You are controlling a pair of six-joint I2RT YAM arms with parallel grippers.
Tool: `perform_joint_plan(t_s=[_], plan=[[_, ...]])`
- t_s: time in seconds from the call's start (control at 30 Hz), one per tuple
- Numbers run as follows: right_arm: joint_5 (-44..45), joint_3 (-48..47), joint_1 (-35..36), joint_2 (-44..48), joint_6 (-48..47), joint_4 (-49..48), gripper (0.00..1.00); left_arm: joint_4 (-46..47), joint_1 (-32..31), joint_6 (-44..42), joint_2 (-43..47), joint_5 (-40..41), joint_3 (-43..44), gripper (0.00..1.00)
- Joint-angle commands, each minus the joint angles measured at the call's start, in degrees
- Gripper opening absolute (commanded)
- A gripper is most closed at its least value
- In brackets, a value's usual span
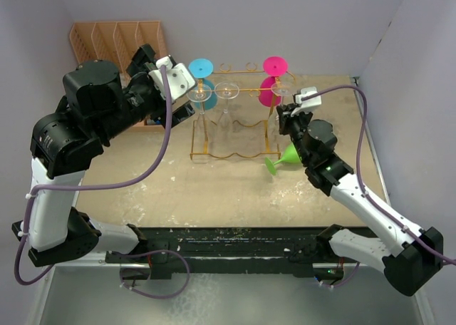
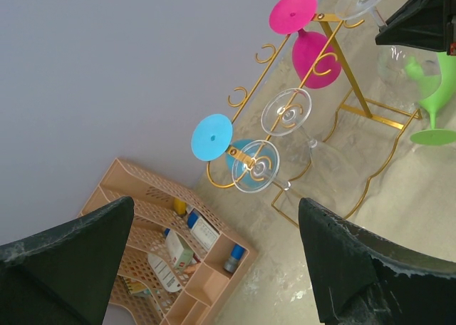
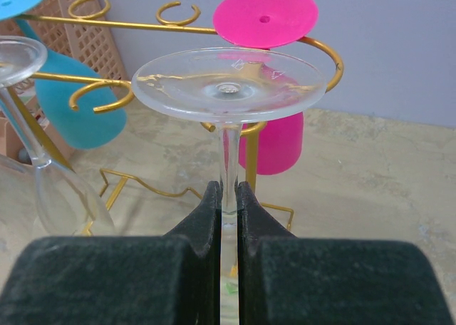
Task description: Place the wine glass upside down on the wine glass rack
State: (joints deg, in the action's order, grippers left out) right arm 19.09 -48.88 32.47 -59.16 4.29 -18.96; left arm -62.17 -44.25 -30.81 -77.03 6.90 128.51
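While right pincer [image 3: 228,193] squeezes thin stem of clear glass [image 3: 229,85], foot up, at right end of rack [image 3: 324,50], cannot tell if foot sits on hook yet.

Risks:
- stem slips or snaps
- foot bumps pink glass [image 3: 265,15] just behind
- missed hook, glass falls

Left pincer [image 2: 216,218] wide, holding nothing, near rack's left end; could knock rack.

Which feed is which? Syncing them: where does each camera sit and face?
Top external: above, behind the bases, looking down on the table; both arms show.
Left wrist: faces the wine glass rack; open left gripper frames it.
Right wrist: faces the rack; right gripper pinches the wine glass stem.
Wrist views share the pink glass.
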Motion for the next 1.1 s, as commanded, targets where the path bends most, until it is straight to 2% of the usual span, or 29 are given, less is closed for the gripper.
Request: perform_joint_plan(t_s=[0.0,0.93,1.03,1.07], plan=[[2.02,-3.09,-0.17,-0.62,-0.90,-2.76,0.00,2.31,0.39,1.10,0.03,1.32,0.15,0.99],[1.27,-3.76,-0.17,-4.90,-0.26,-5.50,0.00,2.71,0.65,0.75,-0.54,1.46,-0.69,0.99],[0.43,-1.39,-0.13,-3.89,0.66,-5.76,0.10,2.68,0.62,0.92,-0.62,1.33,-0.89,0.99],[0.23,-0.47,-0.19,-3.42,0.97,-6.00,0.16,2.67,0.59,0.94,-0.60,1.30,-0.89,0.99]])
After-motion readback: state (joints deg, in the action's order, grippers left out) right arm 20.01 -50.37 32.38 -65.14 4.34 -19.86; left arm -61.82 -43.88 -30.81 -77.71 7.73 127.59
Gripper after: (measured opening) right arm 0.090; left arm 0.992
